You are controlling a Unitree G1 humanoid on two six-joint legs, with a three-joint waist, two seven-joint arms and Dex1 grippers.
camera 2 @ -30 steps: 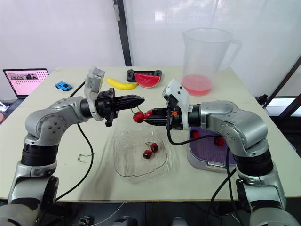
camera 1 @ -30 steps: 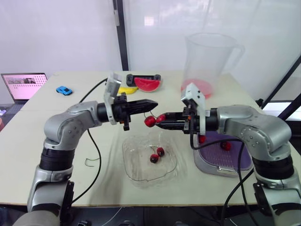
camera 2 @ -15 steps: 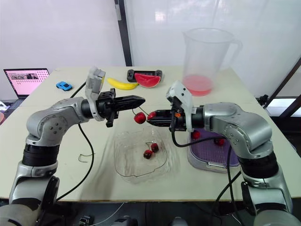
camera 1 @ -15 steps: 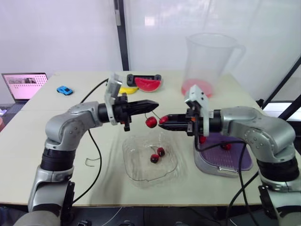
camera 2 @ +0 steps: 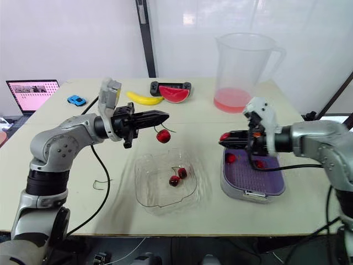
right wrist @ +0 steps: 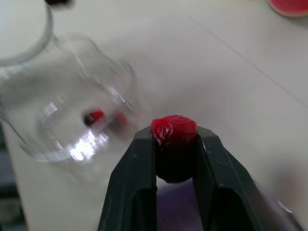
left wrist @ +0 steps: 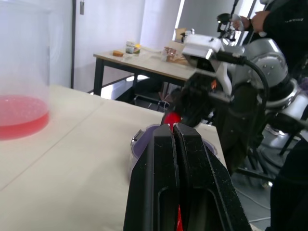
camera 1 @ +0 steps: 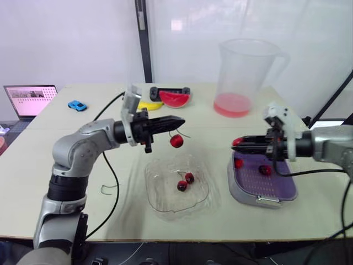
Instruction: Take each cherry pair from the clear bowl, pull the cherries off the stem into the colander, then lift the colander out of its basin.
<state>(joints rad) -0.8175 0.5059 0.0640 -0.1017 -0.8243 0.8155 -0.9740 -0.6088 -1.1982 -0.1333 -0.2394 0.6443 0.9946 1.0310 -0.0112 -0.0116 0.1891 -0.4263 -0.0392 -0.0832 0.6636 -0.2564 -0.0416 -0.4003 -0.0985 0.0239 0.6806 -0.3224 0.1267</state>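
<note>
Jaws of the left gripper [camera 1: 181, 122] are pressed together on the stem [camera 1: 179, 131]. Jaws of the right gripper [right wrist: 174, 135] pinch the free cherry [right wrist: 173, 129] from both sides.

**Positions**
- The hanging cherry [camera 1: 176, 141] dangles from the stem just below the left fingertips, above the far rim of the bowl [camera 1: 157, 199].
- The free cherry is held over the far-left edge of the colander [camera 1: 276, 185], which sits in its basin [camera 1: 242, 196].
- Two cherries [camera 1: 238, 163] [camera 1: 265, 170] lie in the colander.
- One pair [camera 1: 185, 181] lies in the bowl.

**Reason for the hold**
- The grippers are well apart, so the free cherry is judged to be detached from the stem.
- Holding it over the colander lets it drop in when the jaws spread.
- The left gripper grips the stem, not the fruit. This leaves the hanging cherry exposed for the next pull.
- Keeping that cherry over the bowl means a slip lands it there, not on the table [camera 1: 83, 165].

**Limits of view**
- The stem is thin and hard to trace against the table.
- Whether a stem stub remains on the free cherry cannot be told.
- In the left wrist view the fingers [left wrist: 163, 163] cover the hanging cherry apart from a red sliver.
- The right arm is cut off at the edge of both eye views.
- In the right wrist view the bowl and pair are blurred.
</note>
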